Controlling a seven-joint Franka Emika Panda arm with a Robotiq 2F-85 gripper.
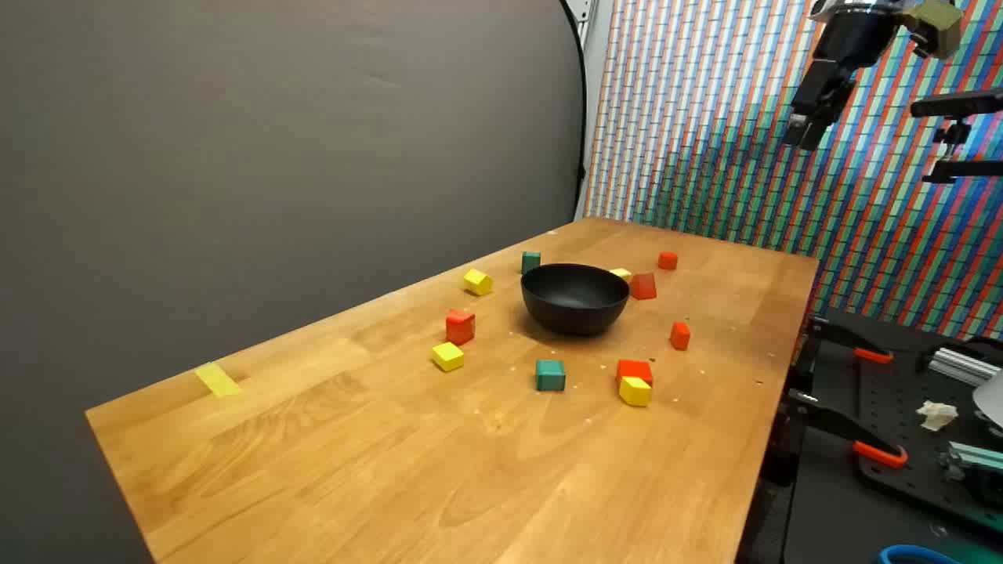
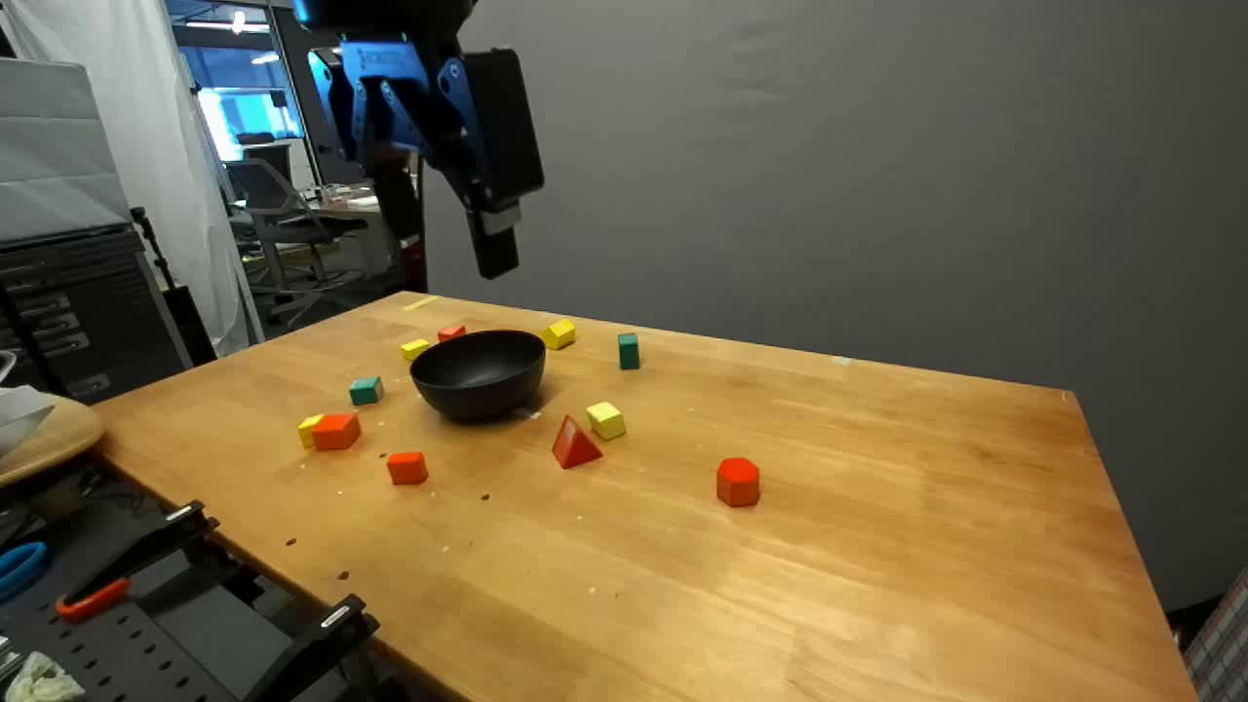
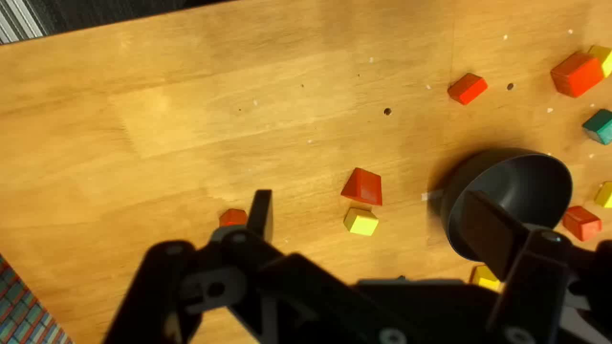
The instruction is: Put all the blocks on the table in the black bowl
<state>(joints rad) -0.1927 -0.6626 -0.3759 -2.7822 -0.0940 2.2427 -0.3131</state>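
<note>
Hanging above the worktop (image 2: 926,546), the claw (image 2: 453,250) has its fingers (image 2: 496,255) wide apart. The black bowl (image 2: 478,375) sits there mouth upward among scattered blocks (image 2: 606,420); near it, a green block (image 2: 629,352) stands, long axis vertical.

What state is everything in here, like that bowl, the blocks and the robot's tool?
Tool: open, holding nothing, above the table.
Bowl: upright, empty.
Red blocks: on the table, outside the bowl.
Yellow blocks: likewise.
Green blocks: likewise.
Yellow strip: flat on the table.
Chair: unoccupied.
</note>
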